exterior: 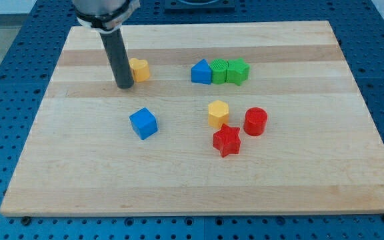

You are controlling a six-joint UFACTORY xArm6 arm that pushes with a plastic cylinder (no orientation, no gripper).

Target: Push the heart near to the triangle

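Note:
A yellow heart (139, 69) lies on the wooden board in the upper left part of the view. A blue triangle (201, 72) lies to its right, near the top middle, with a gap of board between them. My tip (124, 86) rests on the board just left of the yellow heart, touching or almost touching its left side. The dark rod rises from there toward the view's top.
Two green blocks (219, 71) (237, 71) sit in a row touching the blue triangle's right side. A blue cube (143, 123) lies below the heart. A yellow hexagon (218, 114), a red star (227, 140) and a red cylinder (255, 121) cluster at centre right.

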